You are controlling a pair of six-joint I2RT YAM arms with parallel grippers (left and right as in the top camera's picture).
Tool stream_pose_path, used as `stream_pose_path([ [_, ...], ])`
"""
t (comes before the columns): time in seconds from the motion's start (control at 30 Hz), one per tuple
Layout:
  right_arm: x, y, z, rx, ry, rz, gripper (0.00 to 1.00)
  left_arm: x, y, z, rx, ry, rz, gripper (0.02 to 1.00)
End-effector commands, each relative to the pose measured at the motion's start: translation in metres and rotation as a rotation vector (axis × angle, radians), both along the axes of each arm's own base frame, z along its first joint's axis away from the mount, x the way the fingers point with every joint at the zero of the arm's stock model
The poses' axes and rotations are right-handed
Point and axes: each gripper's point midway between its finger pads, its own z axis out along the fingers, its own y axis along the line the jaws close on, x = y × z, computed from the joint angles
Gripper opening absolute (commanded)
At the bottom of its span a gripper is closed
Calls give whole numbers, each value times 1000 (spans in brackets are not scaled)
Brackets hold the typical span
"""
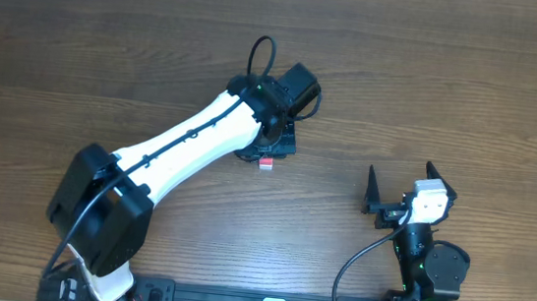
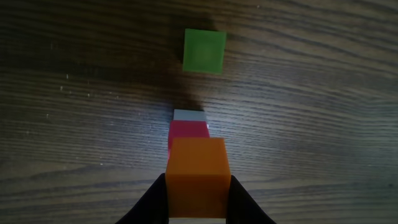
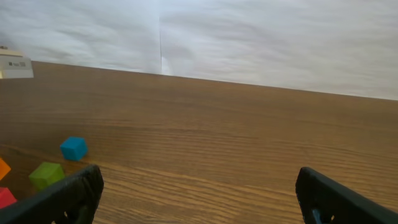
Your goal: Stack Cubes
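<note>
My left gripper (image 2: 199, 185) is shut on an orange cube (image 2: 198, 174), holding it by two opposite sides. Below the orange cube lies a red cube (image 2: 188, 132) on top of a pale grey block (image 2: 189, 115); I cannot tell whether orange touches red. A green cube (image 2: 204, 51) sits alone on the wood farther on. In the top view the left arm reaches to the table's middle, and the red cube (image 1: 266, 162) peeks out beside its wrist. My right gripper (image 1: 402, 183) stands open near its base, nothing between its fingers.
The right wrist view catches a blue cube (image 3: 73, 148) and the green cube (image 3: 46, 175) off to one side, with the orange cube (image 3: 2, 168) above the red cube (image 3: 5, 198) at the frame's edge. Bare wooden table (image 1: 473, 81) surrounds the group.
</note>
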Motion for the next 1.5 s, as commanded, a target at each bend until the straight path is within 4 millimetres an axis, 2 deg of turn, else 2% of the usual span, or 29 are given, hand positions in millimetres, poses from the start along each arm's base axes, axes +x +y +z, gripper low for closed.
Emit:
stream_pose_path([
  [0.03,0,-1,-1,-1,0,-3,991,3,-3,1,-7,5,-13,64],
  [1.5,0,-1,-1,-1,0,-3,993,1,2,-12,29,40,-50,71],
])
